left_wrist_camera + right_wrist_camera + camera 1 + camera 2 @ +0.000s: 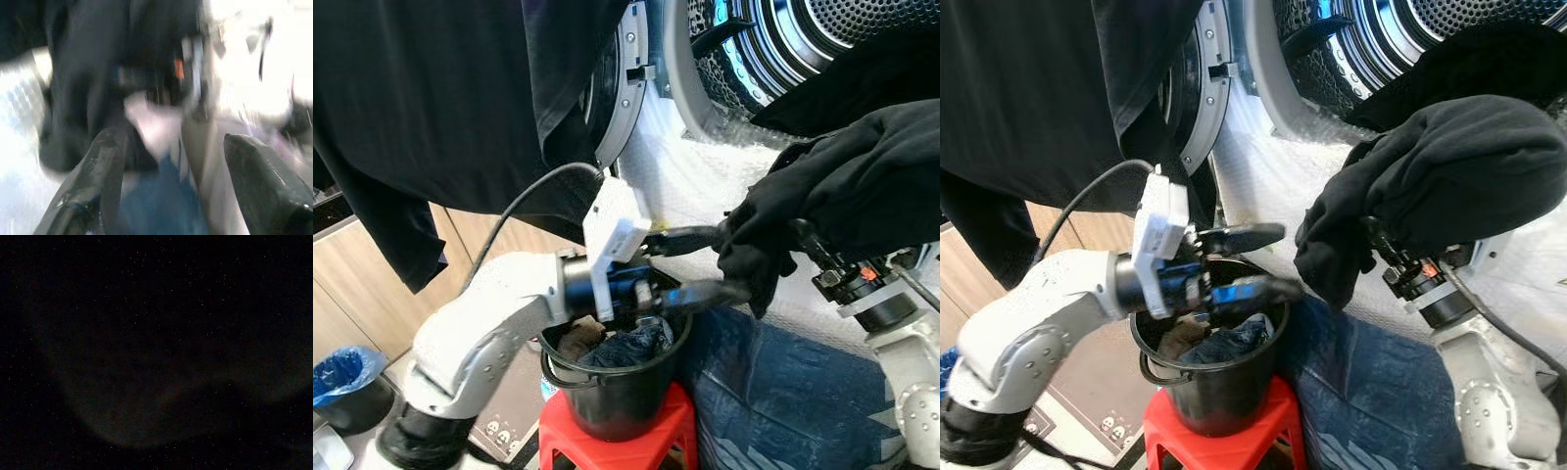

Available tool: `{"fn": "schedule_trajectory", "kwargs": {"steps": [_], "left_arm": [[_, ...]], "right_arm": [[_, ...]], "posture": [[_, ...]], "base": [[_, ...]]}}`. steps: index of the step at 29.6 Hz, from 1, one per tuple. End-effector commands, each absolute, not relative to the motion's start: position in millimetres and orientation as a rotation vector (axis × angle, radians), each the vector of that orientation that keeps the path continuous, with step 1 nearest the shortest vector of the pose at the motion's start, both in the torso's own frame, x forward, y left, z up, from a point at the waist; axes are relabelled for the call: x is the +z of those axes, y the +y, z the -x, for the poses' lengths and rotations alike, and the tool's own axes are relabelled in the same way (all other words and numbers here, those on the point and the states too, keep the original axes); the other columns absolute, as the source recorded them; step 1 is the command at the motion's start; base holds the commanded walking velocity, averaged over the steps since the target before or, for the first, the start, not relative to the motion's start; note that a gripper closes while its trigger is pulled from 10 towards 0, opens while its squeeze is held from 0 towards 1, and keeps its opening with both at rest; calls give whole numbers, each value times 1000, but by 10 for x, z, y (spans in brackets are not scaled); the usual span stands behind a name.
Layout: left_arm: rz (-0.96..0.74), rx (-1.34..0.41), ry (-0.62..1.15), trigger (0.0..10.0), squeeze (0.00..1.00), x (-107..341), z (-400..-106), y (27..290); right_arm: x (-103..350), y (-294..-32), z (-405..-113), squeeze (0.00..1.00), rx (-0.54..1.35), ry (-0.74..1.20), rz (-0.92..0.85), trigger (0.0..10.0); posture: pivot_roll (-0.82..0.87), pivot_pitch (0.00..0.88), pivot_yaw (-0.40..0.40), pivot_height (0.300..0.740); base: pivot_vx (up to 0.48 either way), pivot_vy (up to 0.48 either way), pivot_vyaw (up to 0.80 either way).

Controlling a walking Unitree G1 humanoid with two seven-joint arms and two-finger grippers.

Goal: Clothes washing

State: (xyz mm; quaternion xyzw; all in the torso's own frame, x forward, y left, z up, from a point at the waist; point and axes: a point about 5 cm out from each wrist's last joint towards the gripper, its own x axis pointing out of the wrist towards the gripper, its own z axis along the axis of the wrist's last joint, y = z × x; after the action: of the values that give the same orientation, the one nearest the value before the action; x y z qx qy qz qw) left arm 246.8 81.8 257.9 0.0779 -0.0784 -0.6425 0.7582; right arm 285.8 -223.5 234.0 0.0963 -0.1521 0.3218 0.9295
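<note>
You're holding the left gripper [690,264] out at the middle of the frame, its two black fingers spread apart, both tips just clear of the hanging edge of the black garment [842,186]. I'd judge you're lining up to take that cloth. The garment is draping over your right arm at the right of the frame, burying the right gripper, so I cannot tell whether those fingers are clamped. That arm is keeping the cloth raised near the washer drum [773,39], upper right, probably for loading. Below, the black bucket [617,387] is sitting on a red stool [661,431], more clothes inside it. Another dark garment [440,108] is hanging across the upper left. A blue cloth [773,392] is lying at lower right, wooden cabinets [342,284] at left.
</note>
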Motion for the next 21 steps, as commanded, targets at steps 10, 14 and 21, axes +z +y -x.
{"fn": "schedule_trajectory", "kwargs": {"steps": [10,14,21], "left_arm": [[-210,-1408,-57,10000,1000,2347,-2373,903],[-198,-1407,-49,10000,1000,2319,-2330,888],[-238,-1320,-57,10000,1000,2260,-2287,873]], "right_arm": [[2885,-2266,-2912,0,890,-372,-28,0],[3024,-2257,-2974,0,935,-383,-13,0],[3428,-2191,-3192,0,1040,-382,-43,6941]], "posture": [[-61,22,30,740],[-56,29,21,740],[-37,56,-22,740]], "base": [[0,0,0],[0,0,0],[0,0,0]]}}
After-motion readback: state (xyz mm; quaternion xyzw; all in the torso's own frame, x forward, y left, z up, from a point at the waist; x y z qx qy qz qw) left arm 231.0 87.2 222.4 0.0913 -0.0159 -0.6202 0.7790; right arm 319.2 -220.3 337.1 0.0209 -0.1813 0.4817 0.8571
